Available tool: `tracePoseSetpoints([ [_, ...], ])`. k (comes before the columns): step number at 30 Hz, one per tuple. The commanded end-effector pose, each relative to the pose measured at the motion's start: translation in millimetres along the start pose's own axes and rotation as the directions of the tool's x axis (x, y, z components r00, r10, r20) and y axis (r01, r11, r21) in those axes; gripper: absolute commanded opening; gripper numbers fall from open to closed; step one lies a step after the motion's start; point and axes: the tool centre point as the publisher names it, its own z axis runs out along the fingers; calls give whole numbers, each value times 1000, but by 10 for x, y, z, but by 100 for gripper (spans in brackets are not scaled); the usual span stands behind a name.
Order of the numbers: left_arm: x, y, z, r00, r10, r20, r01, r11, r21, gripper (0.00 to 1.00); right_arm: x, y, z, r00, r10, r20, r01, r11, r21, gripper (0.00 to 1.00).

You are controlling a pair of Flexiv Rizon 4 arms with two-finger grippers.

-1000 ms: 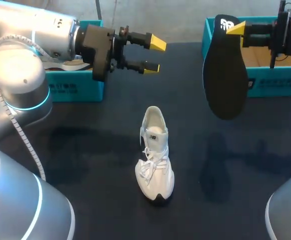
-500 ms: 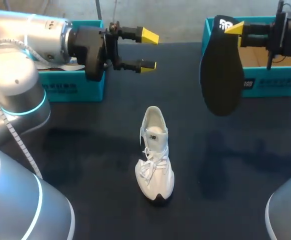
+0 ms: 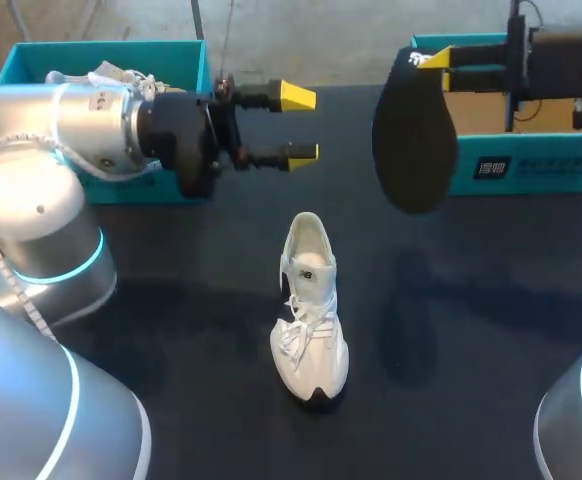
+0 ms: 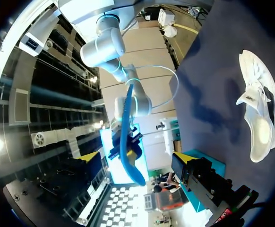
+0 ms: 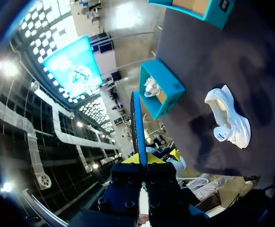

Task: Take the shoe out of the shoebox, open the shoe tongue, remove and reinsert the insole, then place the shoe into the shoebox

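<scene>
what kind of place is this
Likely a robot test bench, set up for shoe handling: a dark table, teal shoeboxes, a white shoe, and the right gripper holding a black insole.

The right gripper [image 5: 142,160] is pinching the insole [image 5: 136,124] edge-on between its yellow tips. Ahead of it, the white shoe [image 5: 228,120] is sitting on the dark table [image 5: 194,56], apart from a teal shoebox [image 5: 173,93].
</scene>
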Motion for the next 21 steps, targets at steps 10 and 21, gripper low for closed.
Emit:
tracePoseSetpoints([
  [10,21,-25,117,999,-9,52,9,1000,-7,100,-70,276,662,996,63,70,-63,998,3,0],
  [21,68,12,191,997,-4,73,3,1000,23,100,-89,318,934,991,103,83,-106,994,32,0],
])
